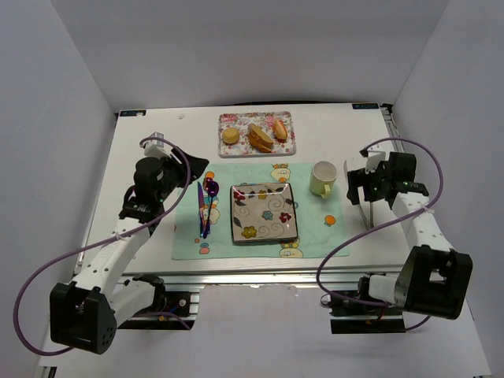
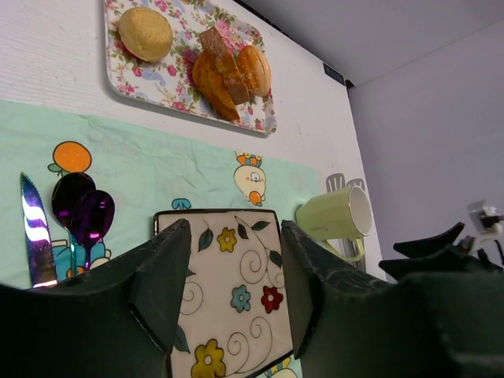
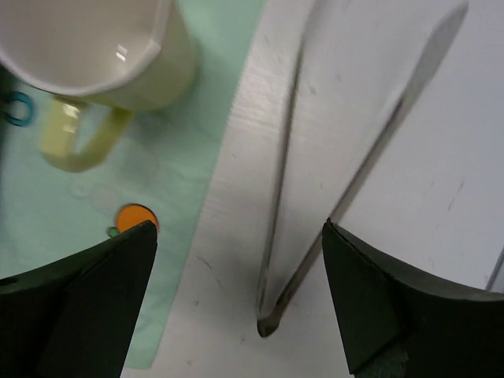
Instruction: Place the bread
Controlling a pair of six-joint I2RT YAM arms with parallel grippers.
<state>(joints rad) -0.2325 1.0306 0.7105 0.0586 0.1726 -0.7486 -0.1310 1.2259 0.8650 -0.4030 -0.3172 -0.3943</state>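
Observation:
Two golden-brown toasted slices of bread [image 1: 260,139] [image 2: 213,77] lie overlapping on a floral tray [image 1: 236,146] [image 2: 150,85] at the back of the table. They sit between a round pale bun [image 2: 145,33] and an orange-brown roll [image 2: 255,69]. A square flowered plate [image 1: 264,213] [image 2: 236,291] rests on the green mat with nothing on it. My left gripper [image 1: 191,170] [image 2: 235,230] hovers open left of the plate, holding nothing. My right gripper [image 1: 356,189] [image 3: 238,230] is open above metal tongs [image 1: 365,211] [image 3: 346,173] lying on the table.
A pale green mug [image 1: 321,178] [image 2: 335,216] [image 3: 102,47] stands right of the plate. A knife [image 2: 35,232] and purple spoons [image 1: 209,193] [image 2: 83,213] lie left of the plate on the green placemat [image 1: 315,236]. White walls enclose the table.

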